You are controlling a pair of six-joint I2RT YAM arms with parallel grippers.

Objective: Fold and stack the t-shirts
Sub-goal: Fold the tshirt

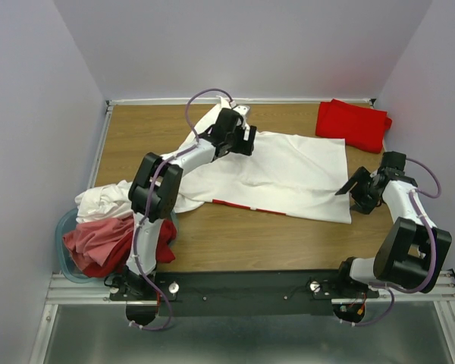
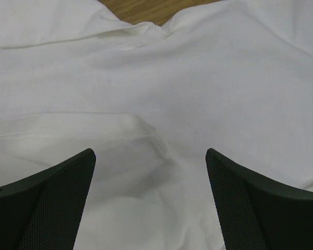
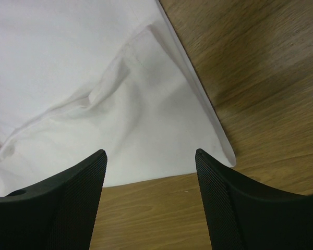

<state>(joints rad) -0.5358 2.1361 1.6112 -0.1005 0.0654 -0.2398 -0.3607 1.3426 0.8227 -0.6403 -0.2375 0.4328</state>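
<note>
Nearest, at the left edge of the desk [image 1: 235,246], a pale blue tub [image 1: 61,246] holds a rumpled heap of t-shirts [image 1: 106,227], limp white cloth on top and dusty pink and red beneath, none of them folded. By that I judge most of the task is left. At the near right, the right jaws stand open and empty just above the hem corner of the white t-shirt [image 1: 288,171], which lies spread across the middle of the desk. The shirt is a thin, matte knit with soft creases and a stitched hem, and a sliver of red [image 1: 243,205] shows along its near edge. It looks flattened but not yet folded. Farther back, the left jaws are also open, hovering over the cloth close to the shirt's far left part and gripping nothing. At the far right corner lies a bright red t-shirt [image 1: 353,123] in a compact, roughly square fold, apparently the one finished piece and the start of the stack.
</note>
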